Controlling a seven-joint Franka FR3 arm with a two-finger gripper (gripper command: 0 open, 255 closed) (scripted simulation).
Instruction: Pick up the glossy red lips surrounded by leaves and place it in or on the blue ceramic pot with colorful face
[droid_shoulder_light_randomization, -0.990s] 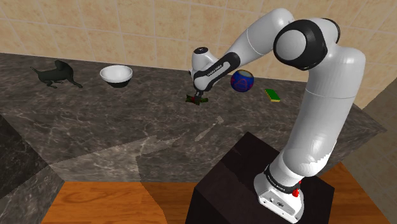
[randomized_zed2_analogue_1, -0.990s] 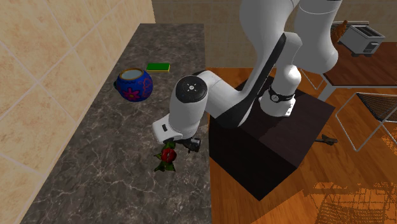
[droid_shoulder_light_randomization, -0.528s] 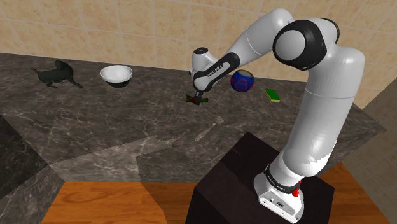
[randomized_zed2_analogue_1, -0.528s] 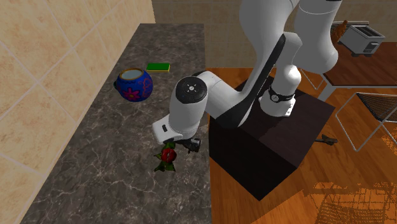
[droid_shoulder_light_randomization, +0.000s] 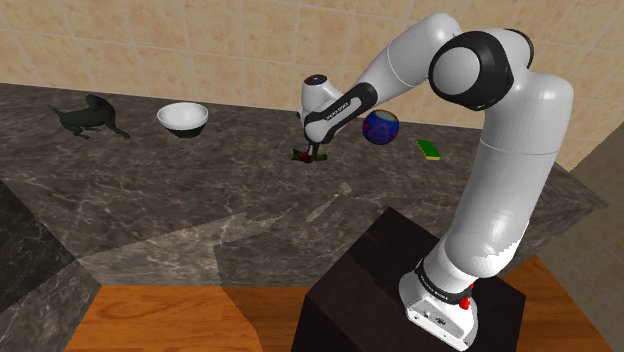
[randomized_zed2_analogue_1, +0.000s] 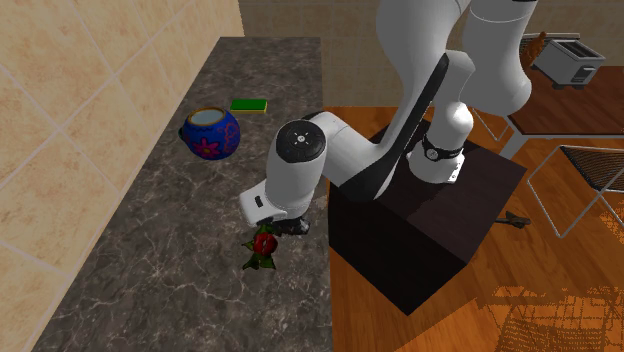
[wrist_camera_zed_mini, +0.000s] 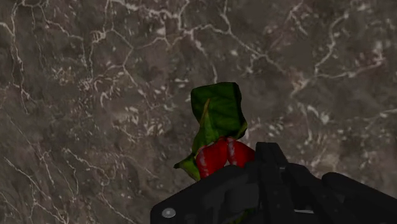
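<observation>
Pincer (droid_shoulder_light_randomization: 315, 150) down over the red lips (wrist_camera_zed_mini: 217, 158) on the table (wrist_camera_zed_mini: 95, 95); grip state I cannot tell. Any hold might slip.

Home kitchen: dark marble counter (droid_shoulder_light_randomization: 200, 210), beige tiled wall (droid_shoulder_light_randomization: 200, 40), toaster (randomized_zed2_analogue_1: 567, 55), bowl (droid_shoulder_light_randomization: 183, 118), sponge (droid_shoulder_light_randomization: 429, 149).

Leafy red lips (droid_shoulder_light_randomization: 303, 156) sit on the dark counter (droid_shoulder_light_randomization: 200, 200) near the blue pot (droid_shoulder_light_randomization: 380, 127).
</observation>
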